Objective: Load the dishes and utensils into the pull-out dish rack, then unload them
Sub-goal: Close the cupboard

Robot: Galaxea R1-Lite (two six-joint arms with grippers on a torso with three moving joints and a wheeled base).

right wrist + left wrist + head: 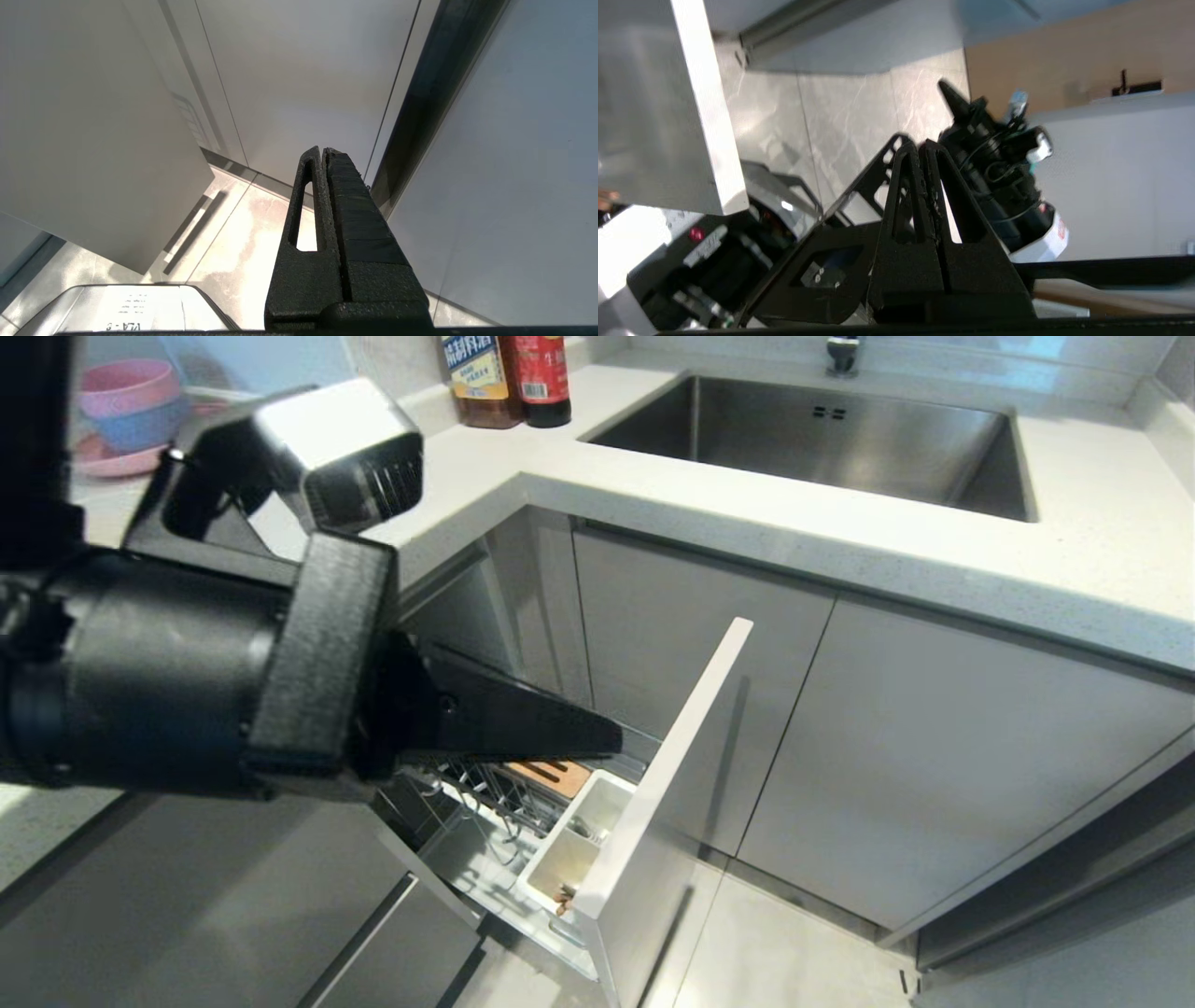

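The left end effector (611, 739), clenched on nothing, hangs mid-frame just above the pull-out dish rack (523, 803), its cutlery holder (583, 845) directly below the tip.

The pull-out dish rack (523, 803) stands drawn out from the cabinet, its narrow white door front (667, 784) at 4 o'clock of the chrome wire basket (485, 793); wooden knife block (551, 773) at the back, white cutlery holder (579, 845) beside the door

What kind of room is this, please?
Most likely a home kitchen: a steel sink set in a pale countertop, sauce bottles by the wall, and a pull-out dish rack below.
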